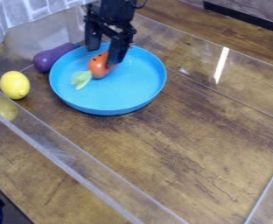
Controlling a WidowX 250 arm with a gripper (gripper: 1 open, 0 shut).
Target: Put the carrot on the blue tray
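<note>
Orange carrot (95, 66) lies in blue tray (127, 92), partly hidden beneath open, empty end effector (108, 49).

- I see even, bright light from above.
- White glare streaks the wooden table (209, 131) at right.
- My feed is small and soft; fine detail blurs.

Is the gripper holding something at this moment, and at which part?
Nothing is held. The gripper has its jaws open above the carrot, which lies free inside the blue tray.
</note>
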